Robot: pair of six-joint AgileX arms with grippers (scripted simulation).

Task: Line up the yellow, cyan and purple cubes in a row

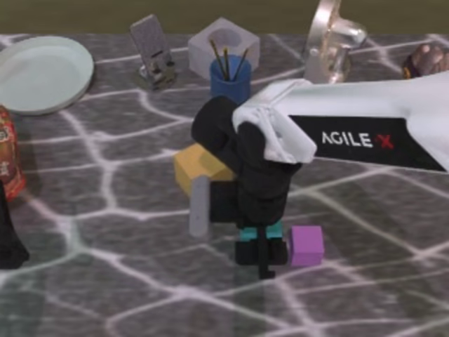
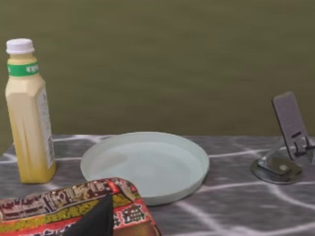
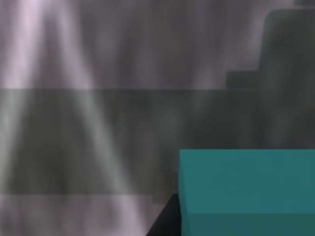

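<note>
My right gripper reaches down at the table's middle, shut on the teal-cyan cube. In the right wrist view the cyan cube fills the lower corner, with one dark finger against its side. Whether the cube rests on the table I cannot tell. The small purple cube sits just right of it, close beside the gripper. Behind and to the left sits the larger yellow cube, partly hidden under my right arm. My left gripper is parked at the table's left edge.
Along the back stand a pale plate, a phone stand, a grey block with a hole, a blue cup and a clear glass object. A red packet and a bottle are at the left.
</note>
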